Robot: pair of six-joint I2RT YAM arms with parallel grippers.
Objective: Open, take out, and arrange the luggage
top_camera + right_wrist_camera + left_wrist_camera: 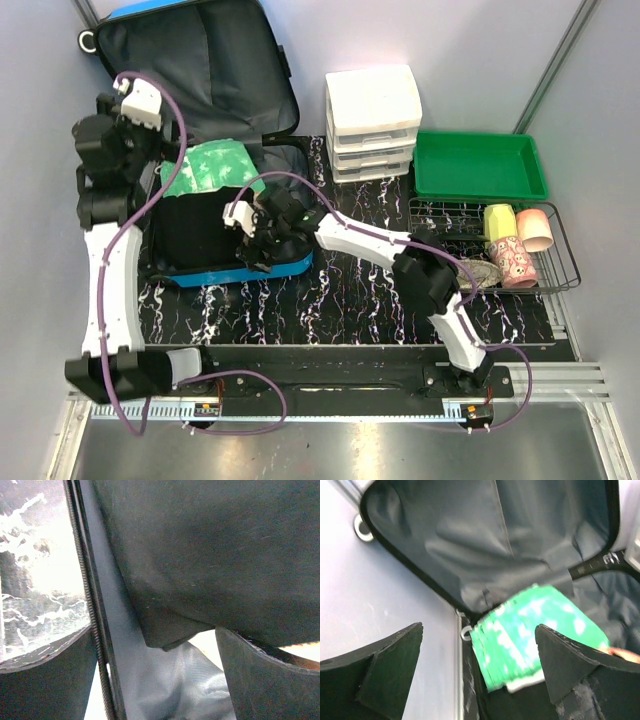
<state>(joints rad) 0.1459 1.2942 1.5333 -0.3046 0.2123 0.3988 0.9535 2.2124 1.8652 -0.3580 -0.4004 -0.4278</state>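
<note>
Luggage [200, 70] is open at 10–11 o'clock on the desk [350, 300], lid propped up at the back and base flat with its blue edge toward me, so I read this as the take-out step. Both grippers are empty, fingers spread wide. The left gripper [479, 627] hangs by the left of the lid, pointing nearly level above the hinge line. The right gripper [155, 630] sits low over the near-right part of the base, hard up against a loose black cloth item (can't tell if it's touching). Besides that cloth and an orange-and-white item, I can see a green-and-white patterned packet [520, 630] at the back of the base by the hinge. In the left wrist view it lies between the fingers, centre to 4 o'clock. In the top view it's at about 4 o'clock from the left gripper and 10–11 o'clock from the right. My call is to take it with the left, since it's lined up. I'd drop straight down, straddle the packet's near edge, and close only once both fingers are past it. Keep off the lid lining and the black strap [592, 565] at 2 o'clock so nothing snags. The right should back off toward 4 o'clock rather than reach in too. The white drawer unit [372, 120], green tray [480, 165] and wire basket [565, 240] sit at 1–3 o'clock of the luggage.
</note>
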